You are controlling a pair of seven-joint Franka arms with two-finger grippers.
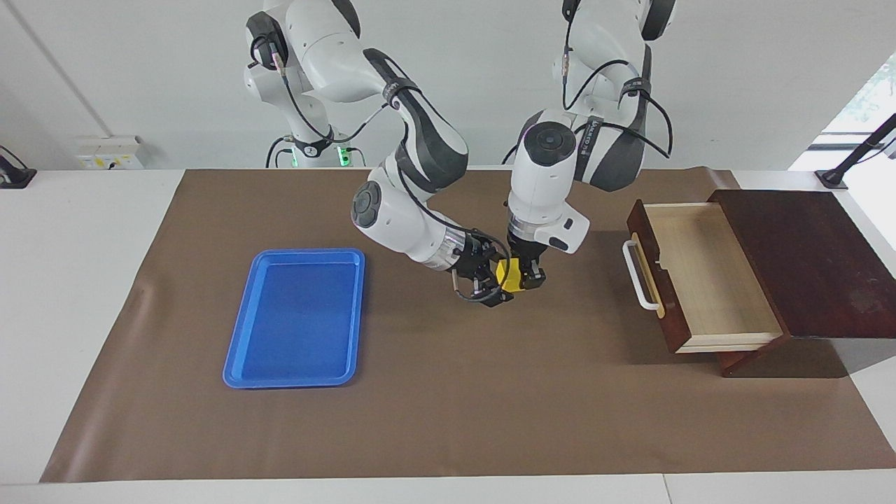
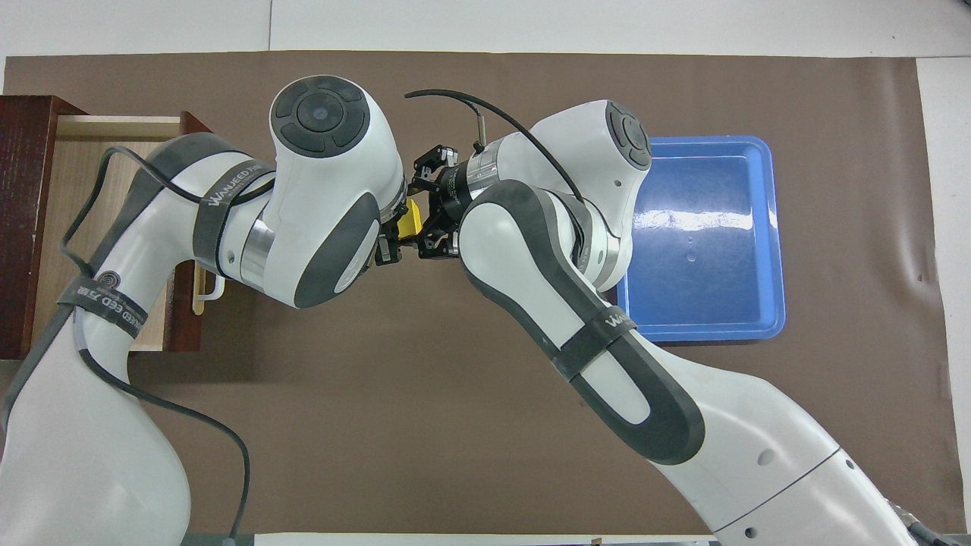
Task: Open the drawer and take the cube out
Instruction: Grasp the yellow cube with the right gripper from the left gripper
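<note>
Two grippers meet at one yellow cube [image 1: 510, 274] above the brown mat [image 1: 448, 413].
The left gripper [image 1: 526, 278], pointing down, is clamped on the cube in mid-air; the right gripper [image 1: 495, 285] comes in sideways with its fingers around the cube's tray-side part, grip uncertain. The drawer [image 1: 707, 280] stands open toward the left arm's end, the blue tray [image 1: 241, 350] toward the right arm's.

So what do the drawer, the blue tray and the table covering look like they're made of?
The drawer looks like wood: dark reddish-brown stained outside, pale bare boards with visible grain inside. The blue tray is probably plastic: uniform colour, moulded rim, glossy glare in the overhead view. The brown table covering looks like matte paper or thin sheet, creased at its edges.
</note>
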